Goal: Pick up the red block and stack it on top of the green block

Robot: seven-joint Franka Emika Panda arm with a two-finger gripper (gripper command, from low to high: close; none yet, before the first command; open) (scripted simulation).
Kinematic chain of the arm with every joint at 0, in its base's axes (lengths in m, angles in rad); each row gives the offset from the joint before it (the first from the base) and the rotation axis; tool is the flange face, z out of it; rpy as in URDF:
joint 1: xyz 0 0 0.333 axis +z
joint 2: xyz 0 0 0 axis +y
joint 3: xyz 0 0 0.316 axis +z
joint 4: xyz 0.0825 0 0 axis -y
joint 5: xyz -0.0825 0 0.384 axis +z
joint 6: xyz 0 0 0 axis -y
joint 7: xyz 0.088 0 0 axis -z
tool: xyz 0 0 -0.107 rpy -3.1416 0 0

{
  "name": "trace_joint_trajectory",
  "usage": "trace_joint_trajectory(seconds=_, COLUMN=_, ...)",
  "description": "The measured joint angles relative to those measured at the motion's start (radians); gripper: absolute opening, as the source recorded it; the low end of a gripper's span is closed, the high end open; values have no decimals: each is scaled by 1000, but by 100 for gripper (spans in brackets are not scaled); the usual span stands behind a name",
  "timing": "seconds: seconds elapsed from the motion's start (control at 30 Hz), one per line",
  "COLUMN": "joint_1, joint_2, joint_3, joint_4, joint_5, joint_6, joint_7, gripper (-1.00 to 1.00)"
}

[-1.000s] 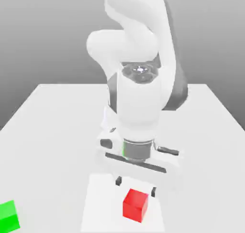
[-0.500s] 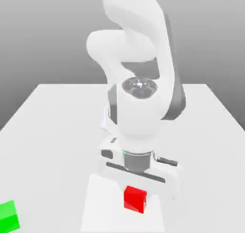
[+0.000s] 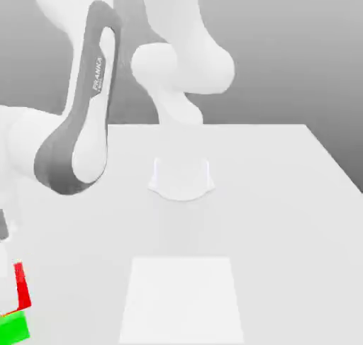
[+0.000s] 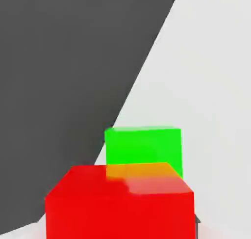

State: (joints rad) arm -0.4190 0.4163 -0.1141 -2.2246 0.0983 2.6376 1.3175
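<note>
Your arm (image 3: 74, 134) swings to the exterior view's left edge, where the red block (image 3: 22, 285) hangs just above the green block (image 3: 14, 328) at the white table's (image 3: 283, 216) corner. From the hand view, red (image 4: 120, 203) sits close to the camera — green (image 4: 143, 148) beyond it. Your gripper's fingers clamp the red block.

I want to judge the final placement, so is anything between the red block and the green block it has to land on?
Nothing visible stands between them. In the exterior view the red block sits right above the green block at the table's near edge on the exterior view's left; the hand view shows the two overlapping.
</note>
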Motion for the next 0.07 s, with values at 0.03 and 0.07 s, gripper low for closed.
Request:
trace_joint_trajectory(seconds=0.03, joint_1=0, joint_2=0, joint_3=0, joint_4=0, joint_5=0, joint_6=0, joint_7=0, gripper=100)
trace_joint_trajectory(seconds=0.07, joint_1=0, joint_2=0, joint_3=0, joint_4=0, joint_5=0, joint_6=0, joint_7=0, gripper=100)
